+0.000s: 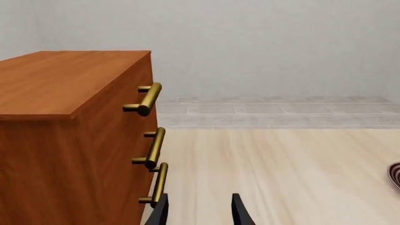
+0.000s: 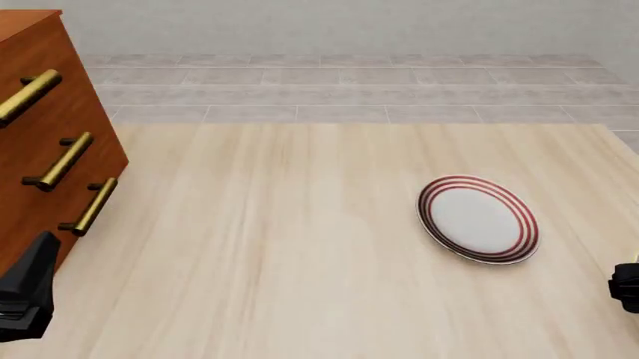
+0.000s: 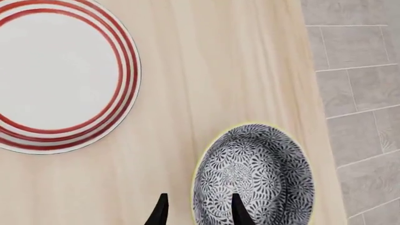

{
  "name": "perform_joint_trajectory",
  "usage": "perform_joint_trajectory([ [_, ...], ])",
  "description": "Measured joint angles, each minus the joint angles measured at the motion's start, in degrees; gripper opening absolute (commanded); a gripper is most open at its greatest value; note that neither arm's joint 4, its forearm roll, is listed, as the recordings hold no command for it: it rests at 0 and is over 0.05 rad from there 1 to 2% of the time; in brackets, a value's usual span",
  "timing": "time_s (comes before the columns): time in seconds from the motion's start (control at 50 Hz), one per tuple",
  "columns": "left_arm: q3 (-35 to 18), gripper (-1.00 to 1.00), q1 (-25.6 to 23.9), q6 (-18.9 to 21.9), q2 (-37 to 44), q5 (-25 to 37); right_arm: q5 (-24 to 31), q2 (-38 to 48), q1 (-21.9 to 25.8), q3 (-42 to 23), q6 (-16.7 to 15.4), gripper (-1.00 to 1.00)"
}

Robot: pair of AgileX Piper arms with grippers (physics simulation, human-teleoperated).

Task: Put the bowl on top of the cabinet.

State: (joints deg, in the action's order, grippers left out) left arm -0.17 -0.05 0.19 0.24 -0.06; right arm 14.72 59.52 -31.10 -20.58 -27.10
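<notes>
1. Left wrist view: the cabinet [image 1: 69, 140] fills the side near the left gripper [image 1: 198, 211], its flat top bare and its three brass handles [image 1: 150, 146] stacked down the front face. The two dark fingertips stand parted with only table [image 1: 281, 173] between them, gripping nothing. The lowest handle sits just beside one fingertip. A sliver of the plate [image 1: 395, 174] shows at the frame's edge.

2. Front view: the cabinet [image 2: 45, 142] stands at 9 o'clock on the table [image 2: 280, 247], handles [image 2: 65, 161] facing the table's middle. The plate [image 2: 477, 219], white with red rings, lies at about 3 o'clock, well apart from the cabinet. The bowl is not seen here. Only dark parts of both arms show at the lower corners.

3. Right wrist view: the bowl [image 3: 256, 178] sits upright near the table's edge, just beside the plate [image 3: 56, 75] but apart from it. The right gripper [image 3: 197, 210] is spread, one fingertip [image 3: 239, 208] over the bowl's patterned inside, the other over the table outside the rim; whether they touch it I cannot tell.
</notes>
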Motion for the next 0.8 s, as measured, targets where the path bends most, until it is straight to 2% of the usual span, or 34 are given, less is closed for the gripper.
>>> perform_joint_trajectory([
  [0.62, -0.9, 1.00, 0.0, 0.0, 0.1, 0.8, -4.2, 4.8, -1.2, 0.9, -0.4, 1.00],
  [0.64, -1.0, 1.00, 0.0, 0.0, 0.1, 0.9, -4.1, 4.7, -1.2, 0.9, -0.4, -1.00],
  [0.8, -1.2, 1.00, 0.0, 0.0, 0.1, 1.1, -3.8, 4.3, -1.0, 0.9, -0.4, -1.00],
])
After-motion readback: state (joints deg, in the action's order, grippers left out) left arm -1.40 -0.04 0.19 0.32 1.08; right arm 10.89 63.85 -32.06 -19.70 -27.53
